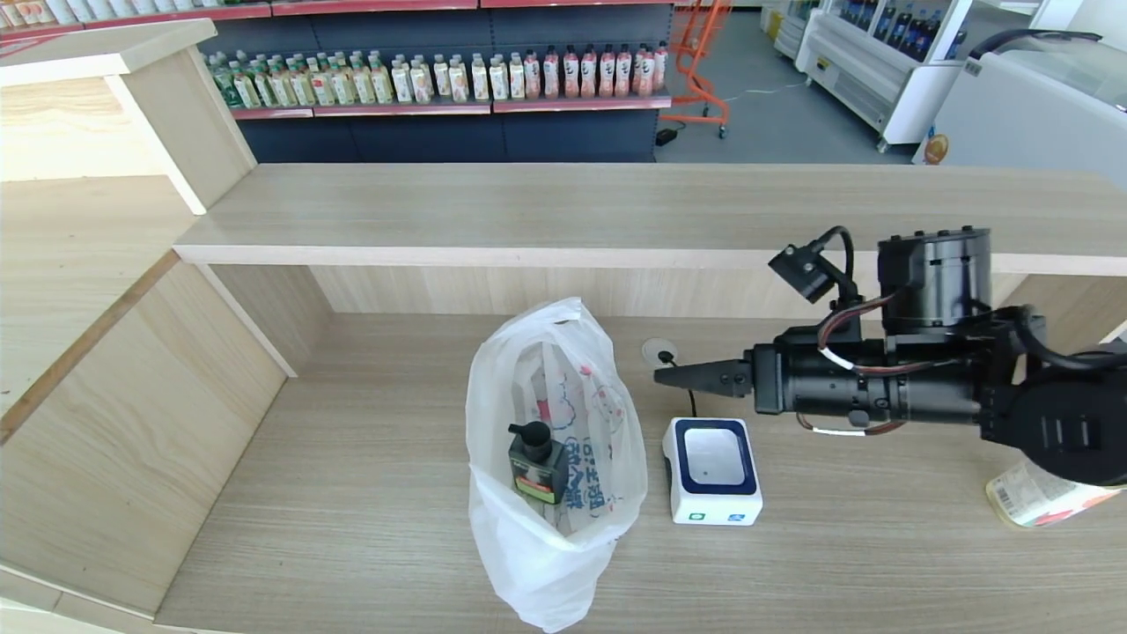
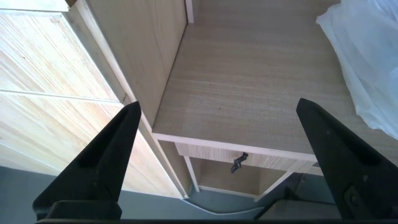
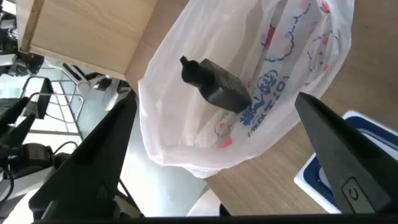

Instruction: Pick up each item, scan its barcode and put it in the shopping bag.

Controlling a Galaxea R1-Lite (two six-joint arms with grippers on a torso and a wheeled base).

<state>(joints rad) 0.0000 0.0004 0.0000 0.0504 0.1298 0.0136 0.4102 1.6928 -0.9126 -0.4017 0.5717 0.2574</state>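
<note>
One pump bottle (image 1: 535, 460) sits in the shopping bag (image 1: 528, 555), set beside the barcode scanner (image 1: 711, 471) for short transfers. Your right end effector (image 1: 673, 375) hovers near it, spread wide and empty; left end effector (image 2: 217, 107) likewise.

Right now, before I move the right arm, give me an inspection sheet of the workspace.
Surface: light wooden counter below a raised ledge.
Job's things: white shopping bag stands open with a dark pump bottle inside; scanner beside it on the robot's right; labelled bottle at the right edge, partly hidden by the arm.
Clutter: nothing seen.
Grippers: left gripper open, empty, near the counter's front edge; right gripper open, empty, pointing toward the bag.
Cables: scanner cable runs to a counter grommet.
Surroundings: store shelves of bottles, freezers.
</note>
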